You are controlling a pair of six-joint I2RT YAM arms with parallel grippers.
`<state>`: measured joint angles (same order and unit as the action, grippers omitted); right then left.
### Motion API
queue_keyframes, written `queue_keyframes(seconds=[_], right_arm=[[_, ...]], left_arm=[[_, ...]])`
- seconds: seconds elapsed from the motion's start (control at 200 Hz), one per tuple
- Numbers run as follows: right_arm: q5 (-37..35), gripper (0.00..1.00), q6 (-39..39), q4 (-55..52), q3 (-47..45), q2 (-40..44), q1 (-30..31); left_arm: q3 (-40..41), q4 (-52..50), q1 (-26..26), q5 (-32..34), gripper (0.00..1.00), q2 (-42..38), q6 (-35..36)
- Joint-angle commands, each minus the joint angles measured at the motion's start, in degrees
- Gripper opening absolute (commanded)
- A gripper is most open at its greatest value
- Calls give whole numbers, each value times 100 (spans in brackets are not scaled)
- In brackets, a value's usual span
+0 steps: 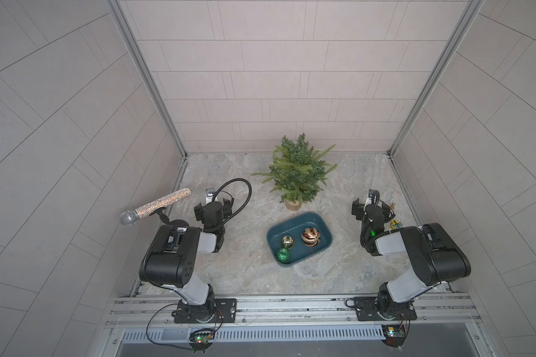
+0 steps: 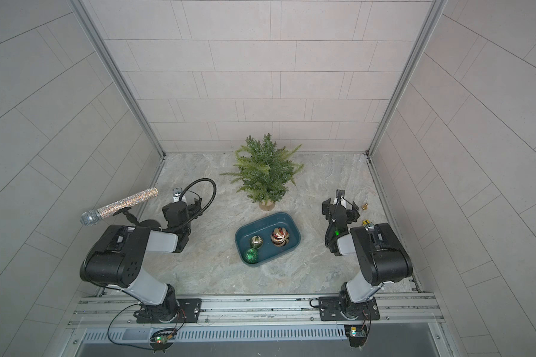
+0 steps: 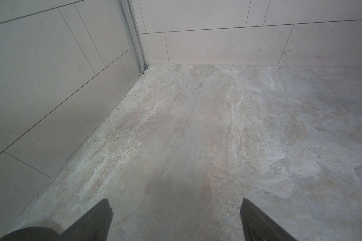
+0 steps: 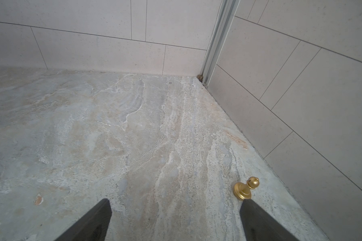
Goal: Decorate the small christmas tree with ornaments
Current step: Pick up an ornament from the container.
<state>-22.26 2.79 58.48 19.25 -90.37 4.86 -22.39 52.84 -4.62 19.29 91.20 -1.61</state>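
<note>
3 ornaments (image 1: 310, 236) in tray (image 1: 291, 224), tree (image 1: 296, 170) upright

Left pincer (image 3: 175, 199) and right pincer (image 4: 175, 200) both gape wide, empty, pointing forward and down.

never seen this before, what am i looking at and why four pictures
Two black-and-grey robot arms stand at a stone-patterned table. Two pictures look down from overhead; two come from cameras on the arms' wrists. The left gripper and right gripper are open, holding nothing. A small green christmas tree stands behind a dark teal tray holding a red-and-gold striped ball, a shiny gold ball and a green glitter ball. A tiny gold bell-like trinket sits near the right gripper; a glittery microphone is mounted at the left.
</note>
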Motion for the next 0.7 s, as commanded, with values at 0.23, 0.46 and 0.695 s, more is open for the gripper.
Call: queue_keyframes(seconds=[0.23,0.46,0.695], right_arm=[[-200,100,-316,199,-232,324,294],[-941,100,-476,-1722,601,1535,809],[61,100,2918,-4815,1597,3182,507]], left_arm=[[-198,-698,-43,189,100,-610,23],[-1080,-2937,-58,290,100,-1414,-690],[-1702,-4231,8,-1402,100,-1988,-2664]])
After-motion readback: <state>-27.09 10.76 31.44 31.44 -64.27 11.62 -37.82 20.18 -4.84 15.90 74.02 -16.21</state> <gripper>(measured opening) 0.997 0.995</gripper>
